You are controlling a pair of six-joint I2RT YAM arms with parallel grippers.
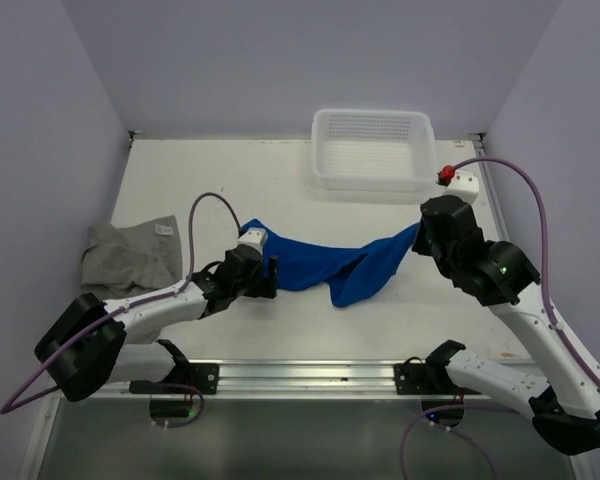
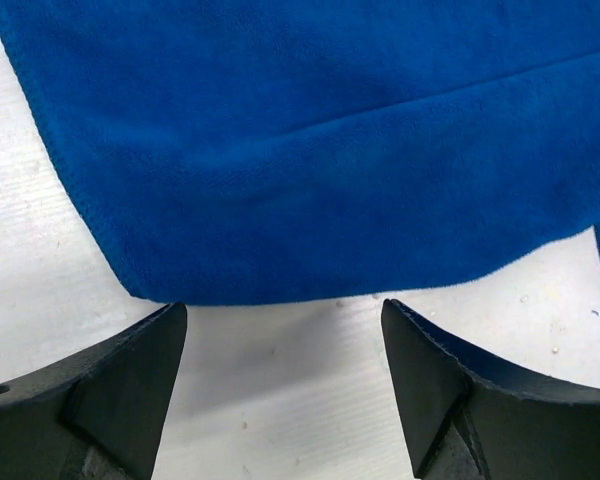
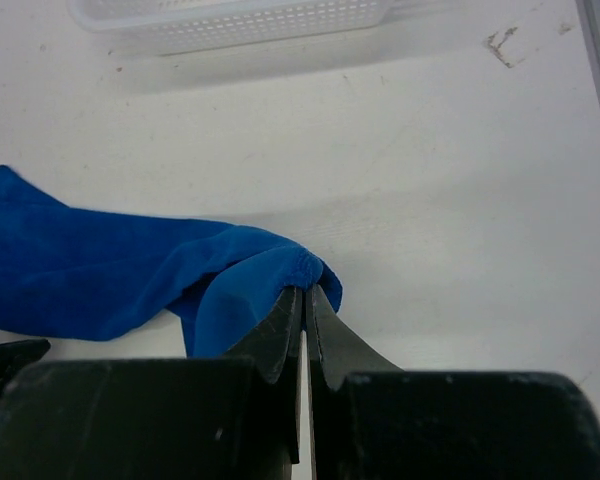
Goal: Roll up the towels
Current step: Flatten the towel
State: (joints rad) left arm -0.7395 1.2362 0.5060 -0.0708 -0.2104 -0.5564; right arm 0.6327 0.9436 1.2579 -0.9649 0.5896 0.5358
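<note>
Blue towel (image 1: pixel 310 262) x1 ctr, grey towel (image 1: pixel 130 258) x1 at 9 o'clock. R gripper (image 3: pixel 305 292) pinches blue corner; L gripper (image 2: pixel 283 315) wide, empty.

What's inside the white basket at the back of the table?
Nothing shows inside the white basket; the top view sees only its bare perforated floor. The right wrist view catches just its near wall, which covers the inside from that angle.

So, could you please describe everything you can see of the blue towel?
The blue towel is royal blue, soft fleecy cloth, stretched crumpled across the middle of the table, one fold trailing toward the near edge. The right claw is shut on its right corner. Its left edge lies flat just ahead of the open left claw, untouched.
</note>
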